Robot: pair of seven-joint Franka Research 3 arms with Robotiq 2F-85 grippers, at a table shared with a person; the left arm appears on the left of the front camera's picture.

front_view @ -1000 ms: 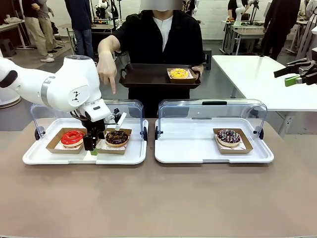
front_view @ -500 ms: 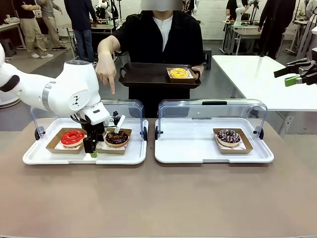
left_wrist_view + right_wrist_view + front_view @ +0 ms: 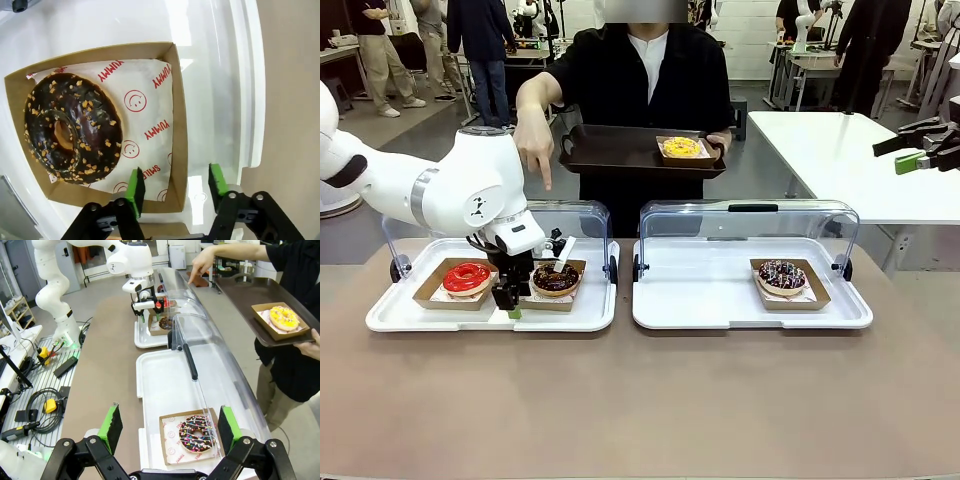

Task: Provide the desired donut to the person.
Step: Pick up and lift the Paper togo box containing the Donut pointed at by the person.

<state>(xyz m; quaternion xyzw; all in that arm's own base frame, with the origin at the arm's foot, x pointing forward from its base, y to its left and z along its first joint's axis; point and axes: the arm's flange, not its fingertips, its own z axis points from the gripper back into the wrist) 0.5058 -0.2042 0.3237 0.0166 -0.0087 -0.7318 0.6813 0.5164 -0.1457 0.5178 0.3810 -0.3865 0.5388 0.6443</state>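
Chocolate-glazed ring donut flecked with pale nut crumbs (image 3: 70, 130) lies left of centre in the left wrist view, on printed paper in a shallow brown cardboard tray (image 3: 181, 125). The person's hand (image 3: 535, 150) points down toward it. Your left gripper (image 3: 176, 185) straddles the card wall at lower right, jaws partly apart and gripping nothing. Pinch only that thin wall, low and square, and lift level: the glossy icing would smear, and the smooth white plastic serving tray (image 3: 380, 318) looks slick. Your right gripper (image 3: 920, 150) hangs wide open at the front view's upper right.
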